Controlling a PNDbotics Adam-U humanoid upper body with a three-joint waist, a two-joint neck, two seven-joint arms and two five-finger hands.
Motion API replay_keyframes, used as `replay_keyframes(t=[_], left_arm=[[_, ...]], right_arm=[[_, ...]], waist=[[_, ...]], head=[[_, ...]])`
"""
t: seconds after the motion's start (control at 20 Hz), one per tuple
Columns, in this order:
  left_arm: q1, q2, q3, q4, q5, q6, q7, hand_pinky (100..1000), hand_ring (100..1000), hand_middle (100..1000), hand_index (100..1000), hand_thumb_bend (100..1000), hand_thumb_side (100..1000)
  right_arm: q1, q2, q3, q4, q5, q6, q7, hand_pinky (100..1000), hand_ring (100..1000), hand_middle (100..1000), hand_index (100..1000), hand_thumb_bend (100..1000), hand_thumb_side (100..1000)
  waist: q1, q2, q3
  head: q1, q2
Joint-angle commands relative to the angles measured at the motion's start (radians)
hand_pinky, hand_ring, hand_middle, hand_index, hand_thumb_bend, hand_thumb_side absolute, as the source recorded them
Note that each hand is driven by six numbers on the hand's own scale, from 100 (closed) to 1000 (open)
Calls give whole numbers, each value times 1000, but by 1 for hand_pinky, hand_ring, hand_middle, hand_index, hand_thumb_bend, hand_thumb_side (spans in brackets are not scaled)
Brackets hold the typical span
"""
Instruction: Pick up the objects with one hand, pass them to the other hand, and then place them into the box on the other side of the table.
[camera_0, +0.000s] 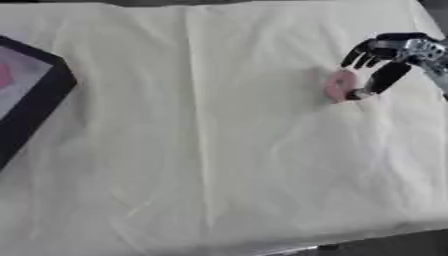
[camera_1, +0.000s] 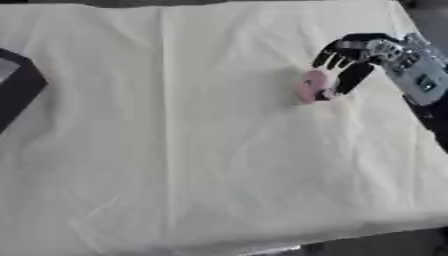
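Lying on the cream cloth-covered bench (camera_0: 219, 165) at its far right, the small pink rounded object (camera_0: 339, 85) sits just left of the black right hand (camera_0: 389, 57), whose thumb tip touches its lower right edge. The hand's fingers hang curved above and beside the object, not closed round it. A dark-rimmed box (camera_0: 39, 100) shows at the left edge, well apart.
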Motion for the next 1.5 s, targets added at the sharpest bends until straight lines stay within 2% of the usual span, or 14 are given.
replay_keyframes(t=[0.05, 0.4, 0.65, 1.05, 1.5], left_arm=[[-18, 21, 13, -16, -1, -2, 0, 806, 670, 678, 739, 420, 493], [-21, 18, 10, -17, 2, -3, 0, 806, 669, 676, 738, 416, 495], [-18, 18, 13, -16, 3, -3, 1, 807, 669, 675, 738, 413, 497], [-10, 20, 14, -14, 2, -4, 2, 807, 669, 675, 738, 407, 497], [-1, 24, 16, -14, 4, -4, 3, 808, 668, 675, 737, 403, 500]], right_arm=[[-19, -22, -16, 17, 23, -3, 3, 887, 841, 806, 778, 528, 124], [-21, -16, -22, 46, 46, -3, -7, 887, 836, 802, 774, 518, 115], [-21, -15, -25, 54, 47, -2, -10, 883, 818, 760, 722, 479, 100], [-16, -31, -36, 30, -1, 44, -48, 864, 781, 658, 619, 397, 100], [8, -53, -48, -27, -60, 49, -93, 850, 748, 634, 595, 323, 100]], waist=[[11, 2, 2], [10, 11, 7], [11, 12, 5], [12, 4, -3], [12, -6, -13]], head=[[-4, -3], [-9, -3], [-7, -3], [-2, -3], [3, -3]])
